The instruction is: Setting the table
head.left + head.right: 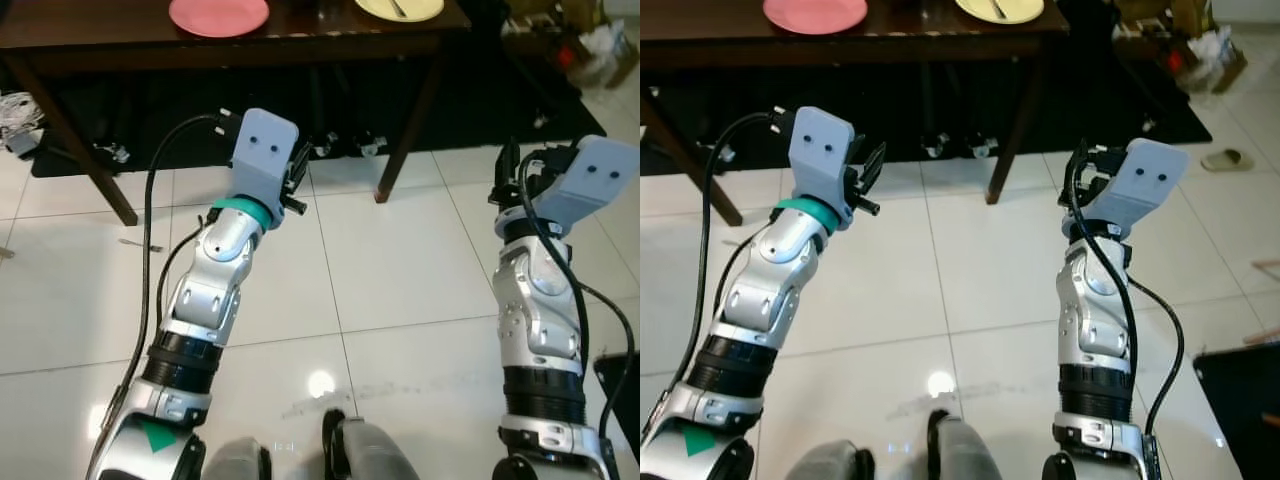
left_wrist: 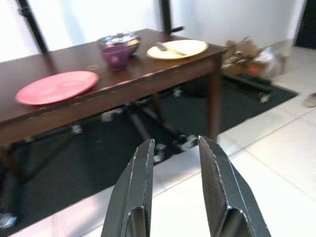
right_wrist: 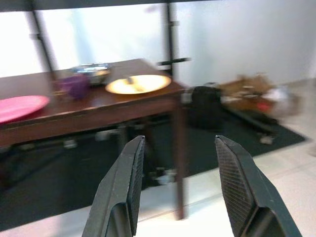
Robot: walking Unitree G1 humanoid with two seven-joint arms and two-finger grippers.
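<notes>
A dark wooden table (image 2: pixel 123 79) stands ahead of me. On it lie a pink plate (image 2: pixel 57 86) toward the left and a yellow plate (image 2: pixel 177 48) with a utensil (image 2: pixel 168 48) on it toward the right. Between them stand a purple cup (image 2: pixel 115 56) and a metal bowl (image 2: pixel 118 39). My left gripper (image 2: pixel 175 142) is raised over the tiled floor, short of the table's edge, open and holding nothing. My right gripper (image 3: pixel 178 140) is held up at about the same height near the table's right front leg (image 1: pixel 408 130), also open and holding nothing.
A black rug (image 1: pixel 480 110) lies under the table with small items along its edge. Boxes and bags (image 2: pixel 252 54) are piled to the right, and a slipper (image 1: pixel 1225 158) lies on the white tiles. A black object (image 1: pixel 1240 390) sits at my lower right.
</notes>
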